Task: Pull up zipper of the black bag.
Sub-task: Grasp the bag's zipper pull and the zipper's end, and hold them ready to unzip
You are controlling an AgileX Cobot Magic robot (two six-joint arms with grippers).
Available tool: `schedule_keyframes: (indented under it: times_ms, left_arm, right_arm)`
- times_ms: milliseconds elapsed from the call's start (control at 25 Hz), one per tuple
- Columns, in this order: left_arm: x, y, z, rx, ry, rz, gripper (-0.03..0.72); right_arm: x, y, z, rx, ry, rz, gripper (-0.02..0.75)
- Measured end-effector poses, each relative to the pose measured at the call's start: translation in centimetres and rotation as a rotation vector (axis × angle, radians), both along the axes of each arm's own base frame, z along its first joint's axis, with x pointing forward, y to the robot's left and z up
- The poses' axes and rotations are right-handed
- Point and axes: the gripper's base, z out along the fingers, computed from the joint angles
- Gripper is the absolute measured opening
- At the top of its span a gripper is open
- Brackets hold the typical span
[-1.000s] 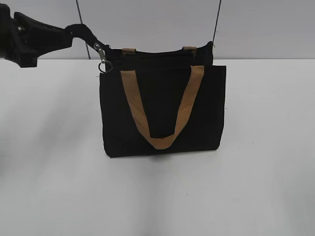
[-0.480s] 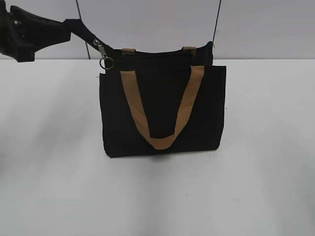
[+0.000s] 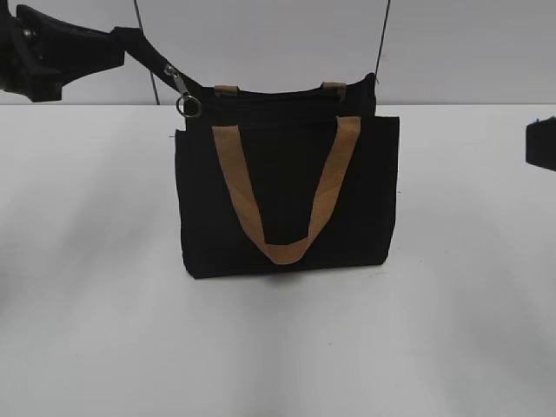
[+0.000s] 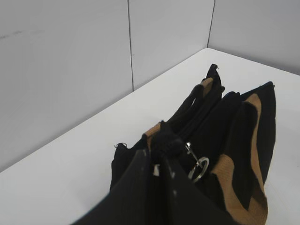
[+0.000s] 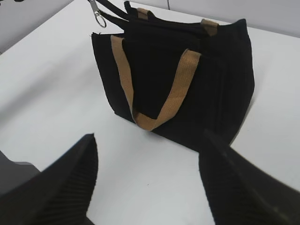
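– Where is the right gripper (image 5: 147,180)?

– Nearest to us, spread wide and holding nothing, in front of the black bag (image 3: 287,195) that stands upright on the white table (image 3: 95,304).

– And the left gripper (image 3: 122,39)?

– Behind, closed tight on a black strap (image 3: 148,54) at the bag's top left corner, where the zipper (image 3: 269,94) line ends

The black bag (image 3: 287,195) stands upright near the table's (image 3: 95,330) far edge; the left gripper (image 3: 130,39) pinches a strap tab (image 3: 152,56) at its top-left corner.
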Motion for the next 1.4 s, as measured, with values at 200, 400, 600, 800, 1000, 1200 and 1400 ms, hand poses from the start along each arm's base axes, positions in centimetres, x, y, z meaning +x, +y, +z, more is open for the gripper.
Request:
schedule_keyframes:
  times_ms: [200, 400, 600, 800, 1000, 1200, 1400]
  left_arm:
    - [0.1, 0.0, 0.1, -0.02, 0.002, 0.009, 0.018]
    - [0.1, 0.0, 0.2, -0.027, 0.002, 0.013, 0.018]
    - [0.0, -0.1, 0.2, -0.034, 0.001, -0.002, 0.018]
    - [0.0, -0.1, 0.2, -0.037, 0.001, -0.007, 0.018]
    - [-0.1, -0.1, 0.2, -0.037, 0.001, -0.008, 0.019]
    - [-0.1, -0.1, 0.2, -0.037, 0.001, -0.008, 0.019]
    - [-0.1, -0.1, 0.3, -0.038, 0.001, -0.009, 0.019]
  right_arm:
    - [3.9, 0.5, 0.2, -0.056, 0.03, 0.081, 0.522]
    - [8.2, 4.5, 0.2, -0.087, 0.036, 0.222, 0.522]
    - [12.2, 9.9, -1.8, -0.117, 0.092, 0.334, 0.522]
    - [15.4, 14.3, -3.6, -0.155, 0.098, 0.411, 0.522]
    - [17.8, 17.6, -4.9, -0.199, 0.058, 0.491, 0.522]
    - [19.6, 19.4, -6.0, -0.229, 0.021, 0.516, 0.522]
    - [19.9, 20.6, -6.3, -0.236, 0.002, 0.535, 0.522]
